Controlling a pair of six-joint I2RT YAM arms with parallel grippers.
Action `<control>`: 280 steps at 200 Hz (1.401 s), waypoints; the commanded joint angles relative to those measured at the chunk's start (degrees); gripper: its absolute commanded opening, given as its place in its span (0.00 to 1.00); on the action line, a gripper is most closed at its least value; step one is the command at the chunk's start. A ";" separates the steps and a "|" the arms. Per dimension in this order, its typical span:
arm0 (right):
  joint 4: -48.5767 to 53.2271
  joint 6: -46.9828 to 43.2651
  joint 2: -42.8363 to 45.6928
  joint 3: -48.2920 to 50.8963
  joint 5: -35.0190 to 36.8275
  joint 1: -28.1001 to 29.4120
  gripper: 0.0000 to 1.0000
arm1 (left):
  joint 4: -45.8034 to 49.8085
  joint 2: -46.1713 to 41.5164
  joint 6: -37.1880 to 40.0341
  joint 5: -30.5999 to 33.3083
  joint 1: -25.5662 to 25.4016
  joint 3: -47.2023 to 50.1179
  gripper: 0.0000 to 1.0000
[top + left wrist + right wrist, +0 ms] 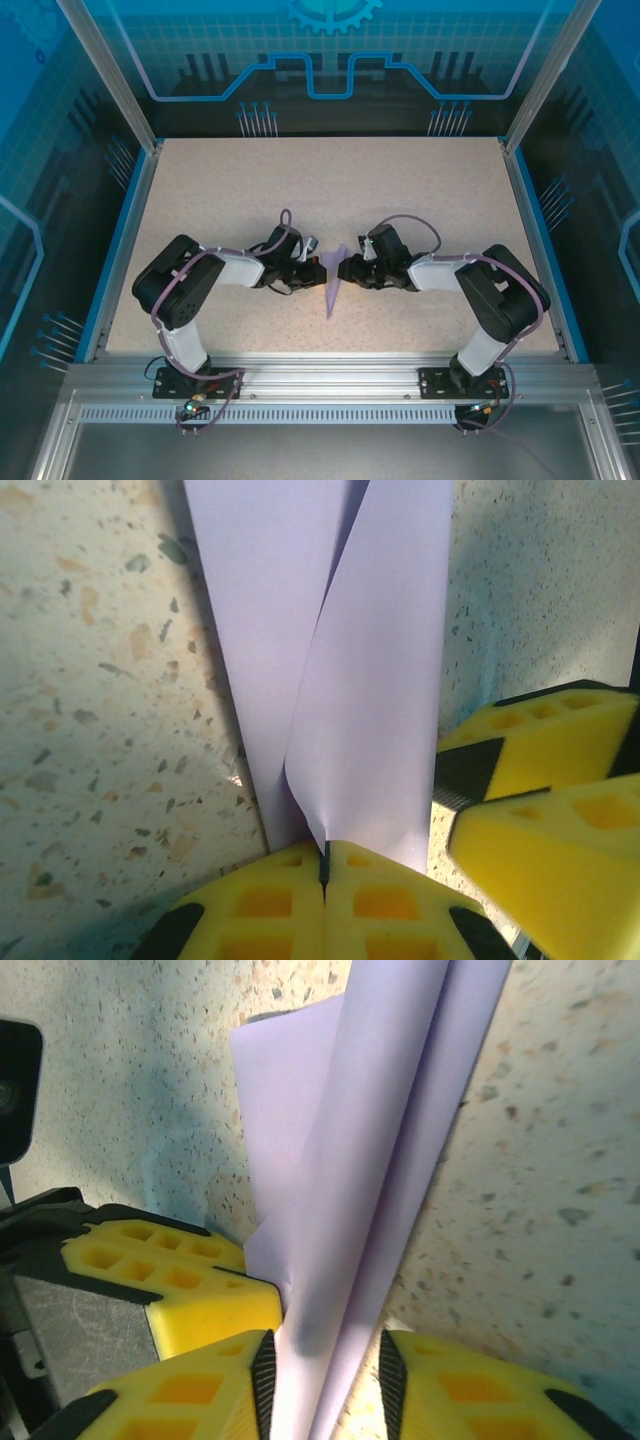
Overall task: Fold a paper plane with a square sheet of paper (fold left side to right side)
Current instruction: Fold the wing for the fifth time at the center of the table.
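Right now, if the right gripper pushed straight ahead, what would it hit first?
Probably the paper plane, which stands between the right gripper's parted jaws; the left gripper sits close beside.

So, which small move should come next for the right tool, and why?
Probably close the right tool on the paper plane: its jaws straddle the fold with a gap, while the left tool already pinches it.

Speckled beige tabletop [400, 190] — blue-edged — inside glowing blue panels [330, 50] (circuit-style patterns), aluminium rail [330, 385] in front.
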State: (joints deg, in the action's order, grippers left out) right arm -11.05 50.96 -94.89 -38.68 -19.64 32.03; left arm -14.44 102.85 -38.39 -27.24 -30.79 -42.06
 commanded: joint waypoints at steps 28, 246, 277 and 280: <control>3.38 -3.48 1.89 -3.90 -1.39 -1.20 0.20 | 3.41 2.50 2.97 4.22 0.49 -1.48 0.02; 13.93 -8.09 -8.90 -13.80 4.01 -0.79 0.17 | 6.70 3.48 3.07 5.54 0.53 -3.01 0.02; 14.82 -7.92 -9.87 -13.71 4.37 -0.83 0.17 | 6.79 3.60 2.92 5.46 0.44 -3.09 0.01; 14.83 -7.91 -9.96 -13.66 4.28 -0.87 0.17 | 6.76 3.64 2.96 5.45 0.49 -3.04 0.01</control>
State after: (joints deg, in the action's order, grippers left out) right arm 1.10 43.83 -103.02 -51.13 -16.34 31.33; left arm -10.76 103.90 -37.08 -26.68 -30.79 -44.86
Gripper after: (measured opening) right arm 0.171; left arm 0.057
